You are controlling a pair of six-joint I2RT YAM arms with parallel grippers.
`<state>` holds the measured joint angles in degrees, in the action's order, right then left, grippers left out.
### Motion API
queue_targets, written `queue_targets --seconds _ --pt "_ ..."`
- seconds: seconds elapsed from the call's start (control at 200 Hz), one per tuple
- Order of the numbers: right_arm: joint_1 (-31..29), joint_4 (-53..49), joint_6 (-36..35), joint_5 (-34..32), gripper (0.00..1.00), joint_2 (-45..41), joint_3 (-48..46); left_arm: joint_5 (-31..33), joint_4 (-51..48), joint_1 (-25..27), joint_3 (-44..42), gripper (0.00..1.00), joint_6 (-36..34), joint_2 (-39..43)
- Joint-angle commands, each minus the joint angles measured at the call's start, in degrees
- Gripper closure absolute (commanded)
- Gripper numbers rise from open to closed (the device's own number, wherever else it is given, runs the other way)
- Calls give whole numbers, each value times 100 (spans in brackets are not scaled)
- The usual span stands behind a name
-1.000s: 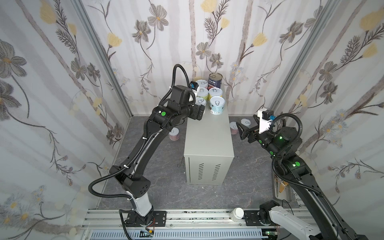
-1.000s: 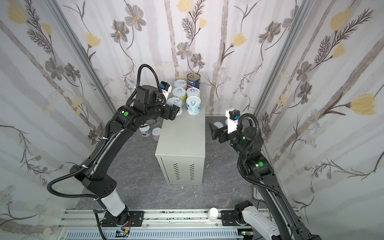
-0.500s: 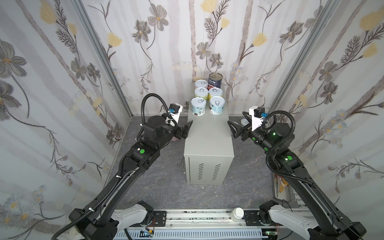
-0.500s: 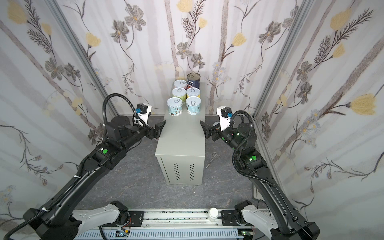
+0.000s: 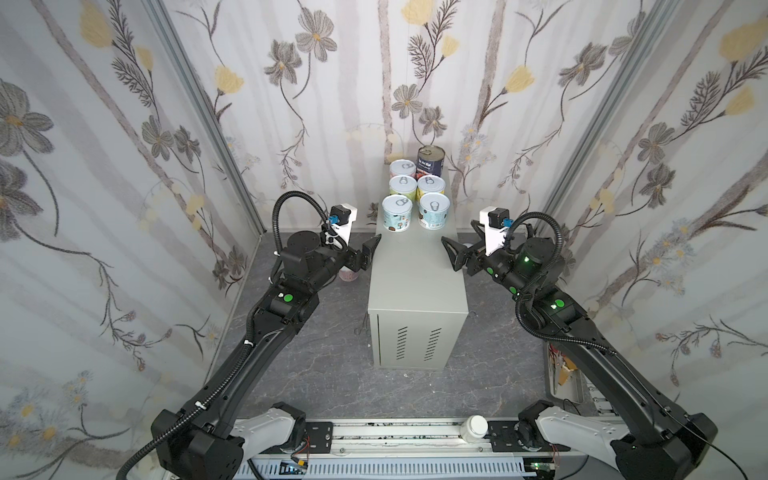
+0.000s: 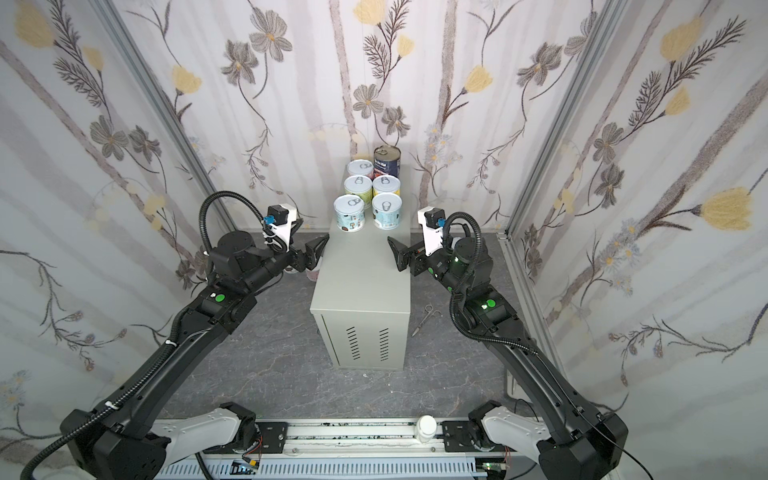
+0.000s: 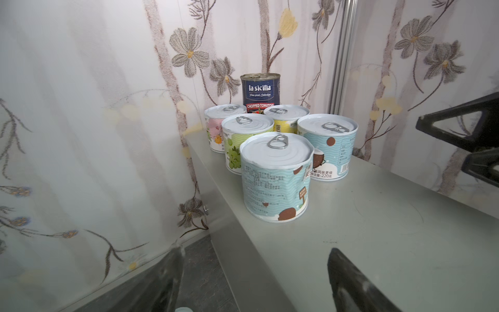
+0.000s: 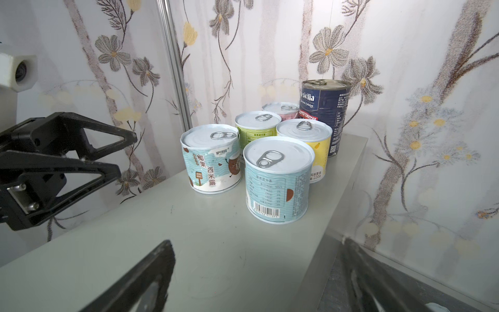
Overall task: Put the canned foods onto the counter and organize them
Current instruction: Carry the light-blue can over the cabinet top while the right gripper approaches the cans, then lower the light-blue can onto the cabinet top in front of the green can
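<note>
The counter (image 5: pixel 415 286) (image 6: pixel 365 286) is a tall grey box in both top views. Several canned foods stand in two rows at its far end. The dark-blue tomato can (image 5: pixel 430 161) is at the back and two blue-label cans (image 5: pixel 397 212) (image 5: pixel 434 210) are in front. A pink can (image 5: pixel 348 274) stands on the floor, half hidden behind my left gripper. My left gripper (image 5: pixel 372 249) (image 7: pixel 253 270) hovers open and empty at the counter's left edge. My right gripper (image 5: pixel 451 253) (image 8: pixel 256 267) hovers open and empty at its right edge. Both point at the cans from short of them.
A white plastic bottle (image 5: pixel 475 428) stands on the front rail. Scissors (image 6: pixel 424 318) lie on the floor right of the counter. A metal tray (image 5: pixel 561 374) sits by the right wall. Flowered walls close in on three sides.
My left gripper left a blue can at the front of the left row and drew back to the counter's left edge. My right gripper moved in level to the right edge.
</note>
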<state>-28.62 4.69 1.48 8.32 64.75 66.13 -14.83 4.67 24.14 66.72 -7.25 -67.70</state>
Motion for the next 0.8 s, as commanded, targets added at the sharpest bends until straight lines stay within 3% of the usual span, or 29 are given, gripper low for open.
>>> queue_targets --seconds 0.0,0.794 --pt "-43 223 20 -169 5 94 127 -362 509 -48 14 17 -61 -127" --pt "-96 419 -200 -515 4 661 322 -1005 511 -116 879 23 -453 -1252"
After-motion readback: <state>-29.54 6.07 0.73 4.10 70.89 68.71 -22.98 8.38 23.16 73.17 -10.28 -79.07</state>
